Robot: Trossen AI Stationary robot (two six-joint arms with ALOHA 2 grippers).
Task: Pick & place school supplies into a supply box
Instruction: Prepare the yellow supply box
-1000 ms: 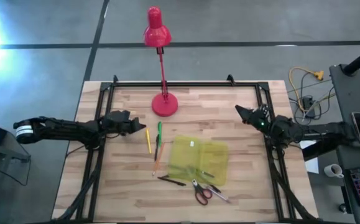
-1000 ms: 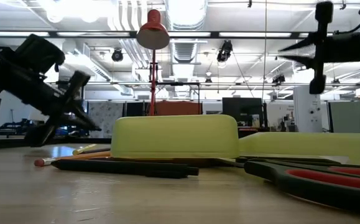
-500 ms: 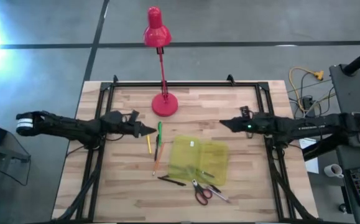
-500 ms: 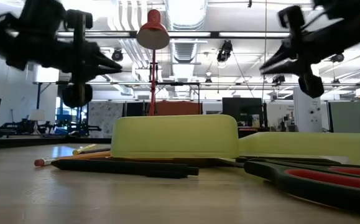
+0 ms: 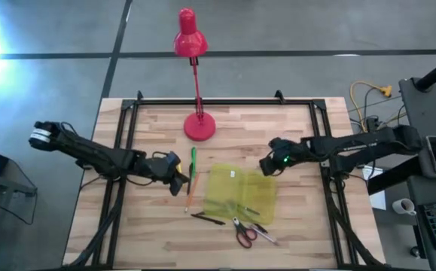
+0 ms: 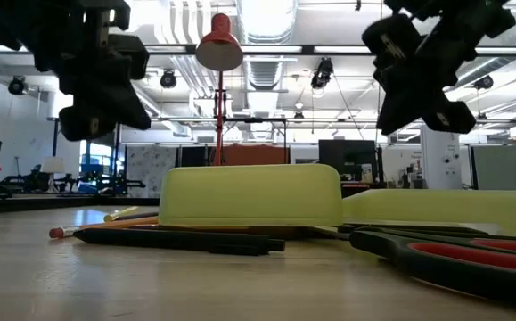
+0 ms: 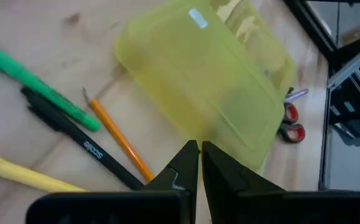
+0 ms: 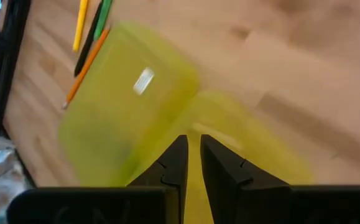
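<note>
Both arms have swung inward over the wooden tabletop [image 5: 293, 218], fingers pressed together and empty: the left gripper [image 5: 177, 181] now hangs above the loose pens, the right gripper [image 5: 266, 167] beside the translucent yellow-green supply box [image 5: 240, 194], so picking looks imminent.

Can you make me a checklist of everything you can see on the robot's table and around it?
Surface: wooden table, framed by black rails.
Job's things: yellow-green supply box lies open; yellow pencil, green pen, black pen and orange pencil lie beside it; another black pen and red-handled scissors lie at its near edge.
Clutter: red desk lamp at the table's far edge.
End effectors: left end effector shut, above the pens; right end effector shut, above the box's far right corner.
Cables: yellow and white cables on the floor, right of the table.
Surroundings: grey floor; large room with ceiling lights behind.
</note>
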